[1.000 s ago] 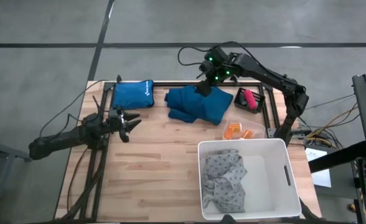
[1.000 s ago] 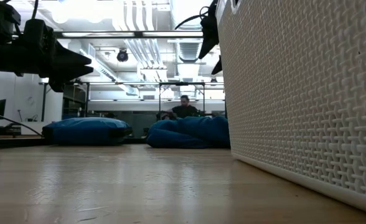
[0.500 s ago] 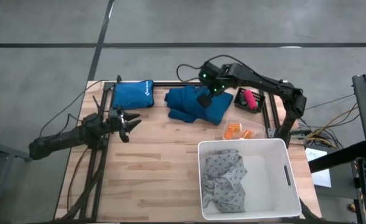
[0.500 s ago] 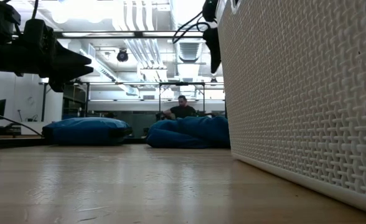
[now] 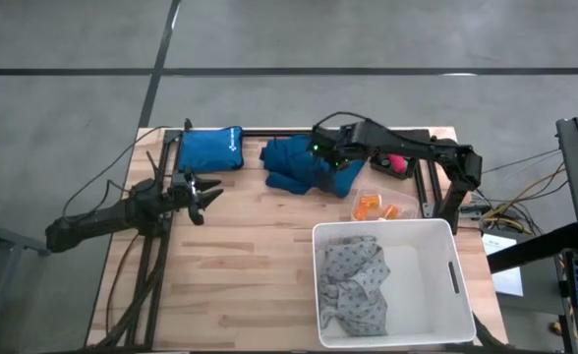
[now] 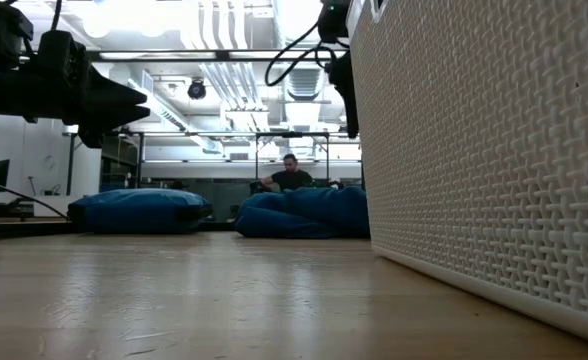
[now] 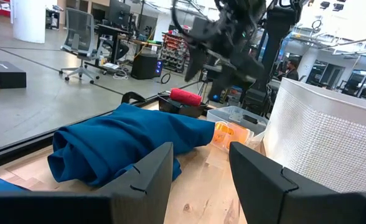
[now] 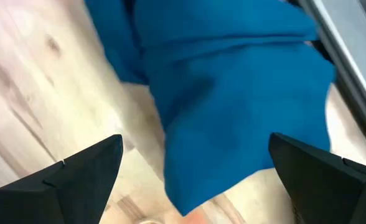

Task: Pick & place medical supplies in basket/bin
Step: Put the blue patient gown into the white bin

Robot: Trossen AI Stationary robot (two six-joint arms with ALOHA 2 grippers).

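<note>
The teal garment [image 5: 307, 166] is lying crumpled at the far middle of the tabletop [image 5: 240, 265], well apart from the white tub [image 5: 461, 278], which is sitting at the near right corner with the grey patterned garment [image 5: 356, 284] already inside. I am bringing the right pincer [image 5: 330, 157] down over the teal cloth's right part; its fingers are spread as wide as they go, straddling a thick fold with cloth showing between them in the right wrist view.

To do this well, I judge I should be sinking the fingertips deep into the bunched middle, not the thin edge, so the whole garment lifts rather than a single layer. Closing too near the edge risks trailing cloth that could sweep the orange bottles [image 5: 373, 208] just beside it, or the pink cylinder [image 5: 394, 162] in its tray behind.

The left pincer [image 5: 206, 193] is waiting at the left of the tabletop, fingers partly apart and holding nothing, near a blue pouch [image 5: 211, 149].
</note>
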